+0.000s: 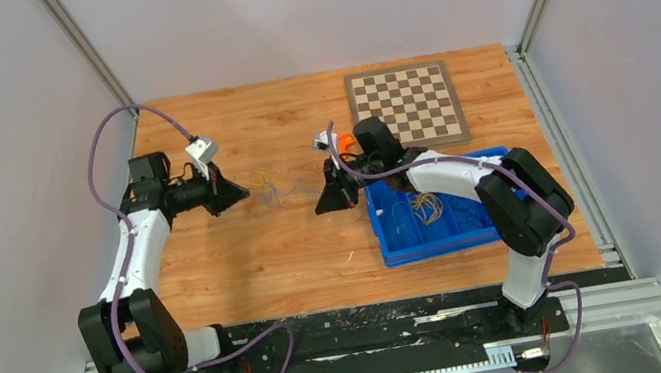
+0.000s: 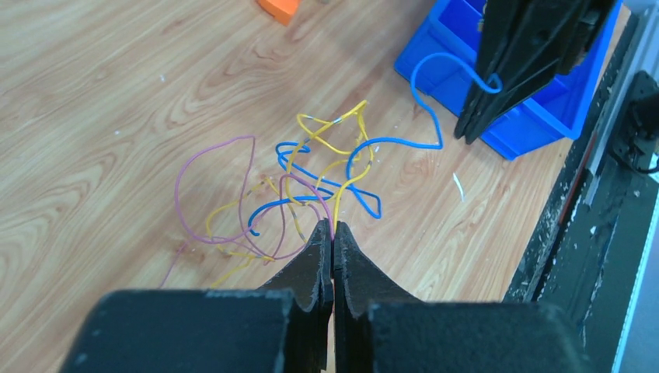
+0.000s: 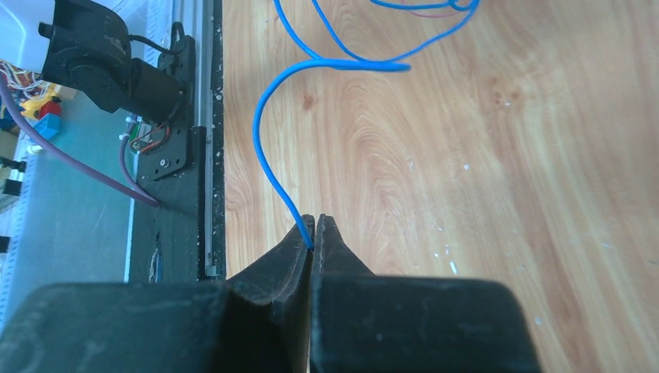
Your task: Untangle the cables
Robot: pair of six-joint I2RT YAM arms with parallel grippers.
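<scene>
Desk: wood top, blue bin at right, chessboard behind it.

Left pincer: closed; the yellow cable runs into its tips, so it appears to be pinched there.

Right pincer: closed on the end of the blue cable, up off the wood.

Cables: 1 loose knot hanging in the air between the 2 pincers, left of the bin; the purple cable loops widest.

Handling, judged: strands very light, limp, springy, thin enough to slip from the tips. Take hold near a free end, clear of the crossings, and draw apart slowly so the loops do not cinch.
</scene>
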